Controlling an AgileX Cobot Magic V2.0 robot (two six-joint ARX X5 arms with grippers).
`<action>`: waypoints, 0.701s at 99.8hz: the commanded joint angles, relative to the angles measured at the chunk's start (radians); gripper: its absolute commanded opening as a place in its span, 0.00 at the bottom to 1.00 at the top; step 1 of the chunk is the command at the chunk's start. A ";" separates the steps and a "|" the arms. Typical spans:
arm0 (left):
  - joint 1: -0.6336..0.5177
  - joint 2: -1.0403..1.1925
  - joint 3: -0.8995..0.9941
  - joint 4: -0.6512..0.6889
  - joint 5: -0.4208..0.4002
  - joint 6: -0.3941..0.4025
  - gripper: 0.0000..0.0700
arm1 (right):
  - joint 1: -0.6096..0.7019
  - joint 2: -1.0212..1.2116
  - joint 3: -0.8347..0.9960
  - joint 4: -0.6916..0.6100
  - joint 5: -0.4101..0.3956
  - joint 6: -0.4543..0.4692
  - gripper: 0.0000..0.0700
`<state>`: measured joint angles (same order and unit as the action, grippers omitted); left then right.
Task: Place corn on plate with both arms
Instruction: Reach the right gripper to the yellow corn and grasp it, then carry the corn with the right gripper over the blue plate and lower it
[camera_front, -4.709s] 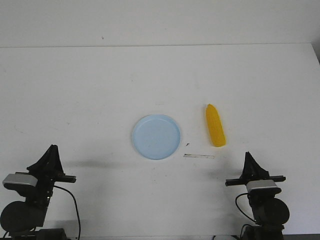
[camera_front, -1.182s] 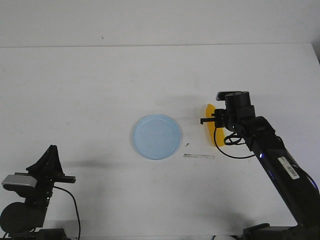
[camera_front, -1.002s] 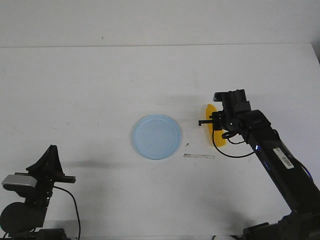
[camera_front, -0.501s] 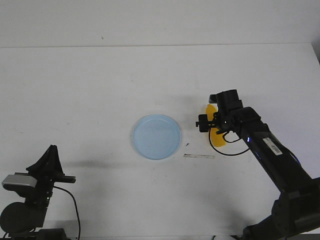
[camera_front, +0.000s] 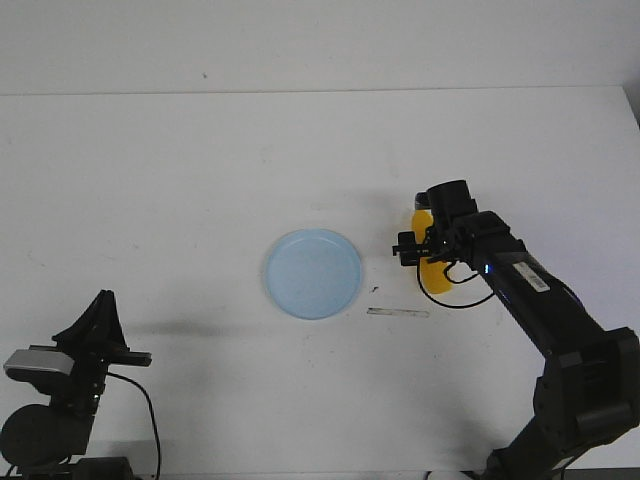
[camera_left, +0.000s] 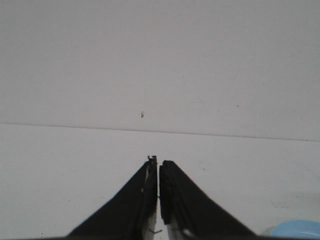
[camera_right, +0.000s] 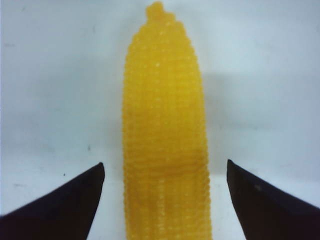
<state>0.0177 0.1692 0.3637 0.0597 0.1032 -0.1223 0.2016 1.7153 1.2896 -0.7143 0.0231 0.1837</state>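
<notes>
While poised right of centre in the front view, right gripper (camera_front: 428, 252) hangs over bumpy bright yellow plastic corn cob (camera_front: 432, 276), hiding its upper half; only the lower part and a sliver near the tip visible. Lies flat on white tabletop (camera_front: 200, 170), lengthwise up and down the frame, just right of round pale blue shallow plastic plate (camera_front: 313, 273) at centre, not touching it. Plate bare. Thin pale strip (camera_front: 398, 313) and tiny dark speck (camera_front: 374, 289) in the gap between plate and corn, low enough to pose little obstruction. Left gripper (camera_front: 98, 322) parked at lower left, well apart from everything.

From the left wrist view, jaws together, nothing between them (camera_left: 158, 172); only a sliver of blue plate (camera_left: 297, 228) at the lower right corner.

From the right wrist view, jaws wide apart, fingers (camera_right: 260, 197) at either side of the corn (camera_right: 165, 135), not yet touching it; pointed tip toward the top of the frame.

Likely risks: slick rounded plastic squirting out or rolling if the close lands off-centre; a grip near the thick end letting the tip droop and catch the plate rim on transfer.
</notes>
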 joint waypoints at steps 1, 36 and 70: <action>0.002 -0.002 0.005 0.014 -0.002 0.005 0.00 | 0.000 0.022 0.008 0.017 0.003 -0.010 0.78; 0.002 -0.002 0.005 0.015 -0.002 0.005 0.00 | -0.011 0.040 -0.002 0.026 -0.050 -0.010 0.67; 0.002 -0.002 0.005 0.015 -0.002 0.005 0.00 | -0.011 0.056 -0.001 0.006 -0.050 -0.009 0.45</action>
<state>0.0177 0.1692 0.3637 0.0597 0.1032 -0.1219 0.1886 1.7493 1.2781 -0.7101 -0.0257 0.1829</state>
